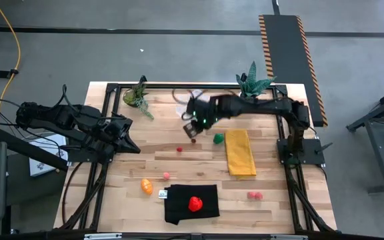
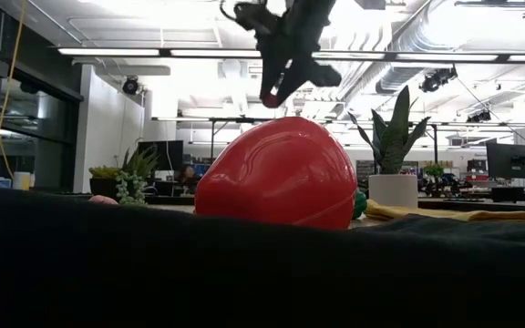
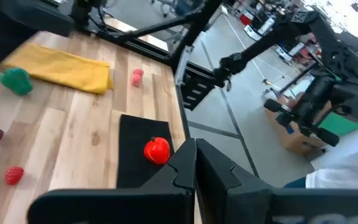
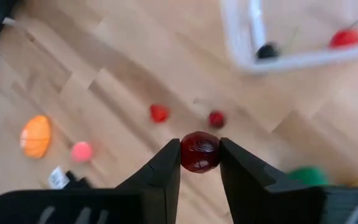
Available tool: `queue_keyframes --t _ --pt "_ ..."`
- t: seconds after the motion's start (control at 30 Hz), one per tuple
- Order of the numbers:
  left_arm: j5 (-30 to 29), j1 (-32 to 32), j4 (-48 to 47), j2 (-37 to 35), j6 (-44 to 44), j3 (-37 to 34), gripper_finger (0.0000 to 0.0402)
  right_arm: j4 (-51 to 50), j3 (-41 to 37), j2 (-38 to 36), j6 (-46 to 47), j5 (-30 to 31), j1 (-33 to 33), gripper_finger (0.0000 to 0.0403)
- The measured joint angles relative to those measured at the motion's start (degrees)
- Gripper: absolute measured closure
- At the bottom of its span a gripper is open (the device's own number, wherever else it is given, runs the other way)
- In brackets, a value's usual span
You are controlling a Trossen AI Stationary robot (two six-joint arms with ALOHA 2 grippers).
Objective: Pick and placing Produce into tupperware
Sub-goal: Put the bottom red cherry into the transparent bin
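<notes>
My right gripper (image 4: pixel 199 163) hangs over the table's middle (image 1: pixel 192 128), shut on a dark red berry (image 4: pixel 199 151). The clear tupperware (image 4: pixel 244 59) lies just beyond it, with a dark berry (image 4: pixel 266 51) and a red piece (image 4: pixel 345 38) inside. On the wood lie two small red berries (image 4: pixel 159 112) (image 4: pixel 216 118), a green piece (image 1: pixel 218 138), an orange piece (image 1: pixel 147 186) and a pink berry (image 1: pixel 167 175). A red pepper (image 1: pixel 195 203) sits on a black cloth (image 1: pixel 179 208). My left gripper (image 1: pixel 131 145) waits shut at the table's left side. My right gripper pinches the dark red berry (image 4: pixel 199 151) between its two fingertips (image 4: pixel 168 163), one on each side of it. The fingers come from above, pointing down. The berry is lifted clear of the table.
A folded yellow cloth (image 1: pixel 240 152) lies right of the green piece. Two pink-red berries (image 1: pixel 253 195) sit near the table's right front. Potted plants stand at the far edge (image 1: pixel 137 97) (image 1: pixel 252 83). Bare wood shows between the black cloth and the yellow cloth.
</notes>
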Motion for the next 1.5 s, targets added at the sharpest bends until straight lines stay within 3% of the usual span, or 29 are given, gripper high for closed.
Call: queue_keyframes --t 0.23,0.47,0.9,1.07,1.5 --pt "-7.7 0.0 0.0 0.0 0.7 0.0 0.0401 1.1 0.0 0.0 -9.7 -5.9 -9.4 0.0316" --pt "-11.7 0.0 0.0 0.0 2.4 0.0 0.0401 1.6 0.0 0.0 -16.1 -7.9 -14.6 0.0316" --pt "-20.4 0.0 0.0 0.0 1.7 0.0 0.0401 6.3 0.1 0.8 -23.5 -10.5 -18.3 0.0316" --pt "-21.6 0.0 0.1 0.0 0.7 0.0 0.0401 6.5 0.1 2.4 -24.6 -13.2 -19.3 0.0316" --pt "-24.9 0.0 0.0 0.0 -1.5 0.0 0.0401 7.2 0.0 6.9 -26.9 -13.1 -19.2 0.0316"
